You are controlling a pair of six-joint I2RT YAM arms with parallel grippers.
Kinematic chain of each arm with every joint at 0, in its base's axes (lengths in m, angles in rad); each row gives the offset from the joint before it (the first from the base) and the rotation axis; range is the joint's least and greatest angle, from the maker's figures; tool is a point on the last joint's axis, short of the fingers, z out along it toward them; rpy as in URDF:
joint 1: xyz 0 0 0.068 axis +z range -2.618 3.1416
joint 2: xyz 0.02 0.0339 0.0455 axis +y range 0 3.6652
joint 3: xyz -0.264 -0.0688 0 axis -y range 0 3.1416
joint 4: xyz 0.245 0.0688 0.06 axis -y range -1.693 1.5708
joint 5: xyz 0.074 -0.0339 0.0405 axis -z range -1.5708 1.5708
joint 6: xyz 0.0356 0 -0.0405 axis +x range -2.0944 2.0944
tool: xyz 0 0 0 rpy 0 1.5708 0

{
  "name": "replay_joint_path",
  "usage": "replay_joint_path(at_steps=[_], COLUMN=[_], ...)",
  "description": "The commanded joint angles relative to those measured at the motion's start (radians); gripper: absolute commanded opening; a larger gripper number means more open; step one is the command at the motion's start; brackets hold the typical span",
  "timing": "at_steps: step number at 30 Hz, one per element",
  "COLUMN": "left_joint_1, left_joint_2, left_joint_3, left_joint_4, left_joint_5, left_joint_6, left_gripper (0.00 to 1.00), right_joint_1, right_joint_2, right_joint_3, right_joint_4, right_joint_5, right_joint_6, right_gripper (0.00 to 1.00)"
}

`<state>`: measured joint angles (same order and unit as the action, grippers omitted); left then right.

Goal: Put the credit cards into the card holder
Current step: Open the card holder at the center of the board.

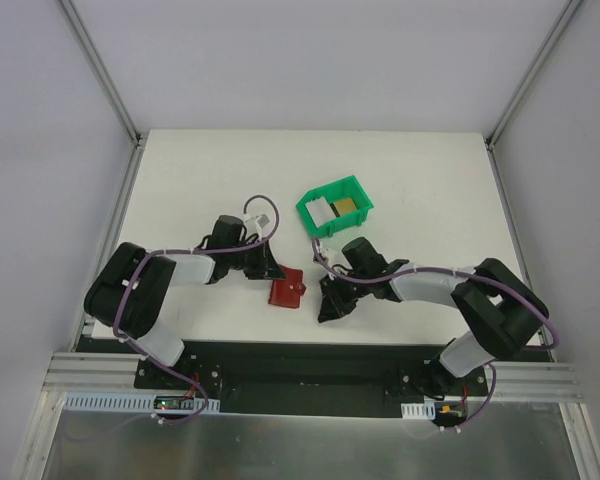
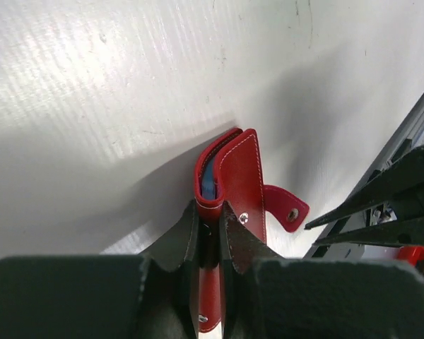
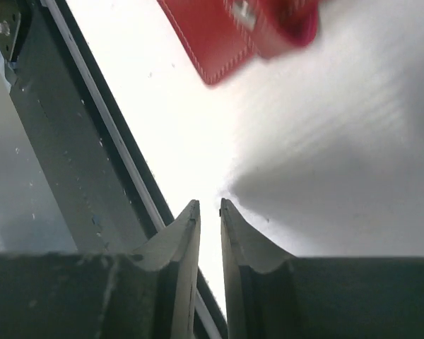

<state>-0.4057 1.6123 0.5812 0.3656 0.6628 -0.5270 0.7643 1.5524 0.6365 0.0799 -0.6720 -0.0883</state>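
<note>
The card holder (image 1: pixel 287 291), a dark red wallet, lies near the table's front edge between the two arms. My left gripper (image 1: pixel 269 272) is shut on its left side. In the left wrist view the card holder (image 2: pixel 234 173) stands on edge between the jaws of the left gripper (image 2: pixel 210 212), showing a blue inner pocket and the snap tab (image 2: pixel 287 208). My right gripper (image 1: pixel 331 307) hovers just right of the wallet, and in its own view the right gripper (image 3: pixel 210 205) is a narrow gap apart and holds nothing. Two credit cards, one whitish (image 1: pixel 323 208) and one golden (image 1: pixel 346 205), lie in the bin.
A green plastic bin (image 1: pixel 358 192) stands behind the right gripper, mid-table. The black front rail (image 3: pixel 71 162) runs close under the right gripper. The blurred red wallet (image 3: pixel 219 35) fills the top of the right wrist view.
</note>
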Motion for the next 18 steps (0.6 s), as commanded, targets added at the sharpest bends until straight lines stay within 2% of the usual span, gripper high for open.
replay_joint_path(at_steps=[1,3,5,11,14,18], left_joint_1=[0.007,-0.002,-0.027,-0.076,-0.081,-0.081], left_joint_2=[-0.075,-0.097,-0.118,-0.175,-0.195,-0.227], left_joint_3=[-0.038,-0.05,-0.058,-0.093,-0.11,-0.121], left_joint_4=[0.029,0.029,0.012,-0.004,-0.008,-0.014], left_joint_5=[-0.087,-0.095,-0.126,-0.221,-0.264,-0.285], left_joint_6=[0.019,0.007,-0.014,-0.14,-0.191,-0.22], left_gripper=[0.0,0.0,0.0,0.0,0.0,0.0], right_joint_1=[0.0,0.0,0.006,0.105,0.145,0.164], right_joint_2=[-0.089,-0.12,-0.138,-0.069,0.001,0.086], right_joint_3=[0.029,0.063,0.1,0.268,0.345,0.379], right_joint_4=[-0.1,-0.1,-0.112,-0.146,-0.157,-0.118], right_joint_5=[0.102,0.152,0.274,0.532,0.577,0.537], right_joint_6=[0.086,0.165,0.251,0.361,0.383,0.417], right_gripper=[0.21,0.18,0.19,0.2,0.19,0.17])
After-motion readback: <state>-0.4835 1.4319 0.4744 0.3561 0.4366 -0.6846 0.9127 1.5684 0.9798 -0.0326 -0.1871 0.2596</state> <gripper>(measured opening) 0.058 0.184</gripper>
